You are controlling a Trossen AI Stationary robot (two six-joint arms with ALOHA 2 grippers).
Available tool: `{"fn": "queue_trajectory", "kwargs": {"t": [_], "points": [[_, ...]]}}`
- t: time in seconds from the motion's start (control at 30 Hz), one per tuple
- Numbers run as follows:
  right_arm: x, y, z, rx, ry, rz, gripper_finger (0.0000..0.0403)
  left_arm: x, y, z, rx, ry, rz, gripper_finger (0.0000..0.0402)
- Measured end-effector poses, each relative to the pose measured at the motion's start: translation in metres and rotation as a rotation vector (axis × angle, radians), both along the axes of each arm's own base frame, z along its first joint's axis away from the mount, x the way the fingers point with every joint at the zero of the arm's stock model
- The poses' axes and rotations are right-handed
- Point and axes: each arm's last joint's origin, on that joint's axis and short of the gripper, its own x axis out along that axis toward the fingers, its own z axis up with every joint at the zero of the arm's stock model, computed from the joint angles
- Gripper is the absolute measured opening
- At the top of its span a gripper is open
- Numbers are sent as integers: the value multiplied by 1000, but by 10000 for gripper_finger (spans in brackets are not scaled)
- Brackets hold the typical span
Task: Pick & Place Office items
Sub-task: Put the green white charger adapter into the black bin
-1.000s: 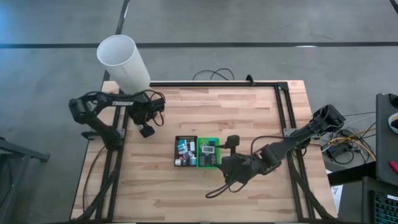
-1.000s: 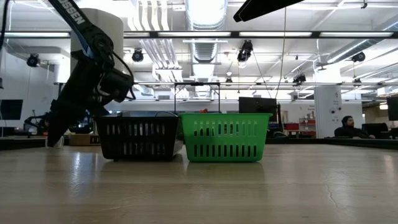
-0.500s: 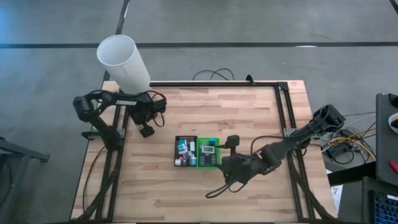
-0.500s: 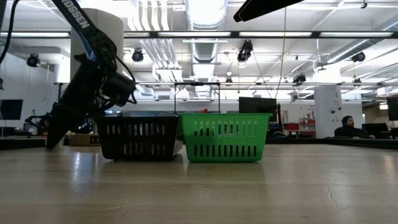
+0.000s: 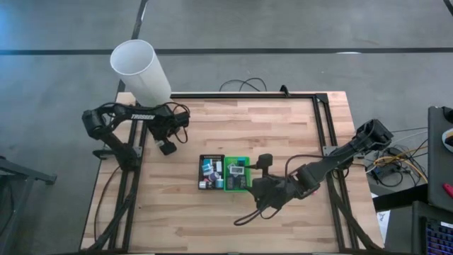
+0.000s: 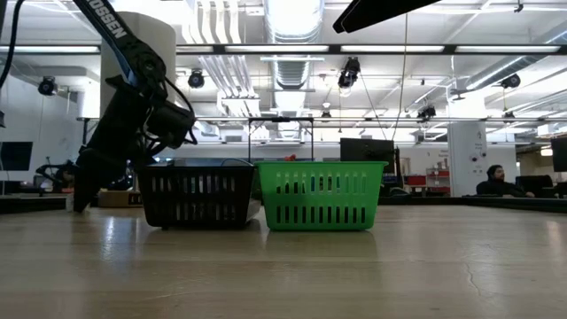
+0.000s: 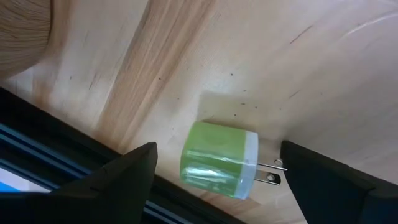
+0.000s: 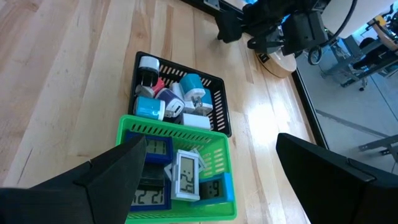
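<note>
Our left gripper hovers at ten o'clock on the table, fingers spread around a green-and-white plug adapter lying on the wood by the edge rail. Our right gripper waits at the centre, jaws wide and empty, beside the green basket. The black basket holds the office items.

The high view looks straight down on the whole bench. The low view sits at bench-top height, facing the two baskets and the room behind. The right wrist view shares those baskets; the left wrist view looks closely down at the bench edge.
</note>
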Motion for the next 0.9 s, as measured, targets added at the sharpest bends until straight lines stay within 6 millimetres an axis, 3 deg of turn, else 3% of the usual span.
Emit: {"fn": "queue_trajectory", "kwargs": {"t": [0.13, 0.37, 0.9], "points": [[0, 0, 0, 0, 0, 0, 358, 0, 0, 0, -2, -1, 1, 323], [0, 0, 0, 1, -1, 0, 358, 0, -1, 1, -16, -10, 12, 232], [0, 0, 0, -1, -1, 1, 358, 0, -1, 5, -32, 11, 26, 232]]}}
